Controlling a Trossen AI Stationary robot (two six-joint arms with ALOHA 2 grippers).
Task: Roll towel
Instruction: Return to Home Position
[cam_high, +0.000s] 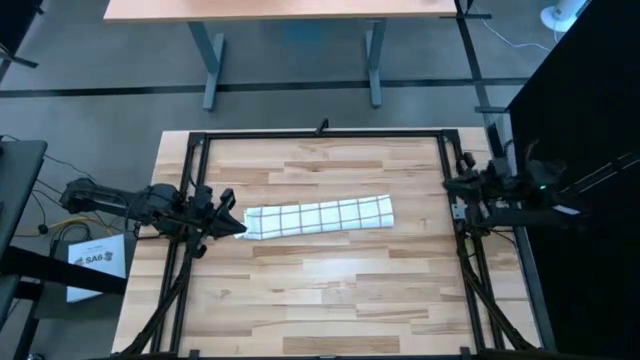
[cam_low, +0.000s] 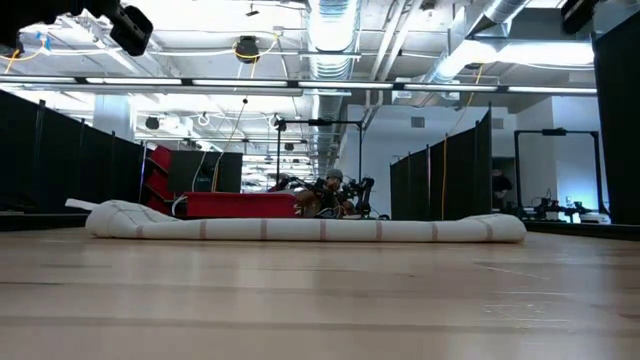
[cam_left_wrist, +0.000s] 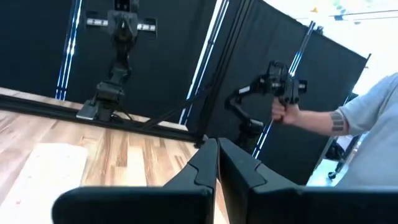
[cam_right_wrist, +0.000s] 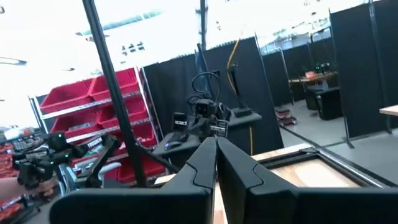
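Observation:
The towel (cam_high: 318, 216), white with thin reddish-brown check lines, lies rolled into a long narrow strip across the middle of the table; it also shows in the low view (cam_low: 300, 228) as a low roll, and its end shows in the left wrist view (cam_left_wrist: 43, 174). My left gripper (cam_high: 228, 208) is shut and empty, raised just beyond the towel's left end. My right gripper (cam_high: 452, 186) is shut and empty at the table's right edge, well away from the towel.
A black metal frame (cam_high: 320, 134) runs around the wooden table. A person's arm (cam_left_wrist: 336, 121) holds a control handle beyond the table's front side. Bare wood lies in front of and behind the towel.

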